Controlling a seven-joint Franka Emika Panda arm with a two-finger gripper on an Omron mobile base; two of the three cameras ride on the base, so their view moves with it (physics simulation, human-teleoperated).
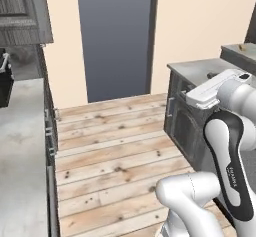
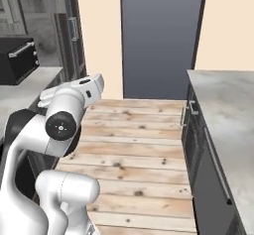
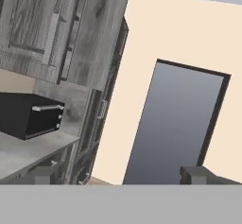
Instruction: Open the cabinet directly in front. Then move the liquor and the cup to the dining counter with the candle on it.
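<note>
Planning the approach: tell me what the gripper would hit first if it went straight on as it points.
Probably the cream wall beside the dark doorway. The open gripper has nothing nearer ahead, though depth is unclear.

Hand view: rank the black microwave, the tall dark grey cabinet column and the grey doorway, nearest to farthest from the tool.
From the open tool:
1. Black microwave, on the counter at left.
2. Tall dark grey cabinet column, just beyond it.
3. Grey doorway, in the cream wall, farthest right.

A pale plank floor (image 1: pixel 115 146) runs to a cream far wall (image 2: pixel 228 26) with a dark-framed grey doorway (image 2: pixel 161 35); grey counters (image 2: pixel 225 105) flank left and right; a black microwave (image 3: pixel 28 116) sits left.
</note>
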